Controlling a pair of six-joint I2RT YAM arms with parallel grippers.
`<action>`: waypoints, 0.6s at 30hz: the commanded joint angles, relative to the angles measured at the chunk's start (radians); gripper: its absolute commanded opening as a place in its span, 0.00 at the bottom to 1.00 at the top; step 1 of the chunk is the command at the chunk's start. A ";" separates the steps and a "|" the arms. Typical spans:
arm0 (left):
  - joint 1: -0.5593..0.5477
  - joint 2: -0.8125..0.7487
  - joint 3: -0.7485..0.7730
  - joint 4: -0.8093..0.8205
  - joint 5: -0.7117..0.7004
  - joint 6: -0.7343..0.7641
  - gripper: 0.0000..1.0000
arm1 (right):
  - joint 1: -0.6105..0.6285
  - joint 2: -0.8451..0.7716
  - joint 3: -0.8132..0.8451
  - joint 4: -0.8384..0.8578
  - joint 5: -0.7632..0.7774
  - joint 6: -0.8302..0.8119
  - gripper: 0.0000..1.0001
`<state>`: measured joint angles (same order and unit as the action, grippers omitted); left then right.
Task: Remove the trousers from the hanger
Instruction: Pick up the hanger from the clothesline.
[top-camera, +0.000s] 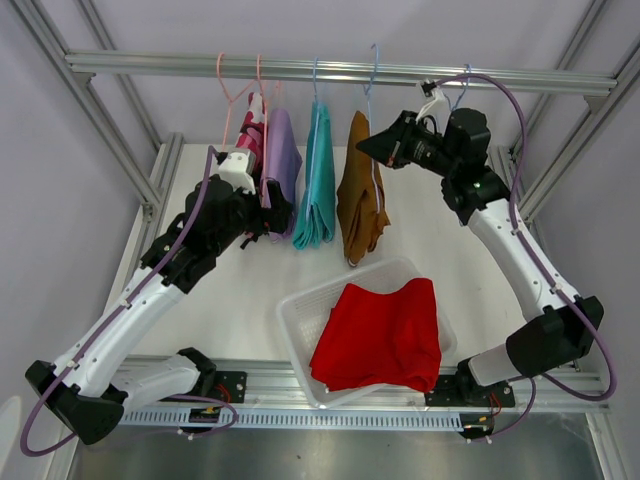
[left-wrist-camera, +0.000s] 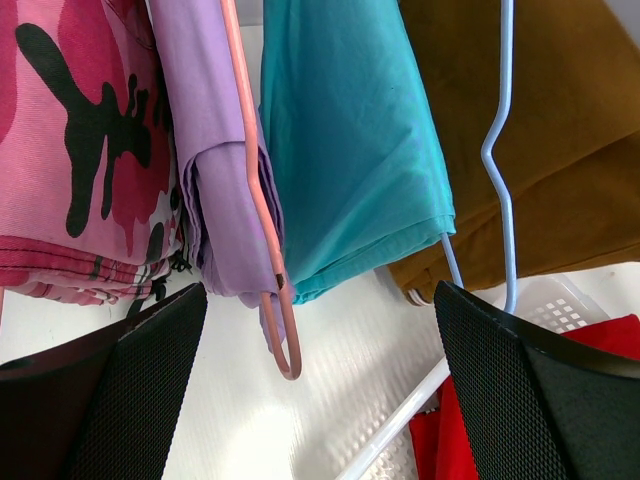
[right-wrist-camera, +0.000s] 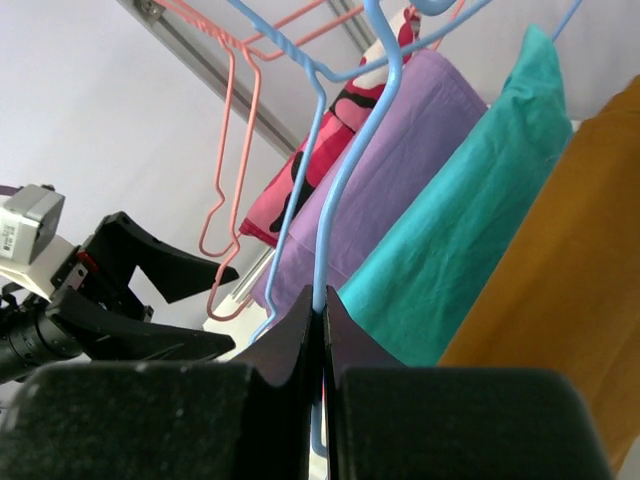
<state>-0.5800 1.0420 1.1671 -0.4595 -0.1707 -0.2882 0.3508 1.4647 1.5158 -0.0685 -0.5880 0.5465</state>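
Four trousers hang from the rail: pink camouflage, lilac, teal and mustard-brown. The red trousers lie in the white basket. My left gripper is open and empty just below the lilac trousers; the pink hanger hangs between its fingers. My right gripper is shut on the blue hanger wire beside the mustard-brown trousers. Teal and lilac hang beyond it.
The metal rail runs across the back with frame posts at both sides. An empty blue hanger hangs at its right. The basket rim lies under my left gripper's right finger.
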 joint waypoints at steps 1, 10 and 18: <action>0.012 0.000 0.043 -0.001 0.022 0.001 1.00 | 0.005 -0.110 0.118 0.136 0.043 -0.033 0.00; 0.012 -0.003 0.042 -0.001 0.028 0.001 0.99 | 0.040 -0.159 0.199 -0.023 0.239 -0.091 0.00; 0.012 -0.003 0.040 0.001 0.034 0.004 1.00 | 0.068 -0.233 0.155 -0.053 0.321 -0.106 0.00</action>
<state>-0.5800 1.0420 1.1675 -0.4595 -0.1528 -0.2882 0.4068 1.3315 1.6173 -0.2855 -0.3218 0.4572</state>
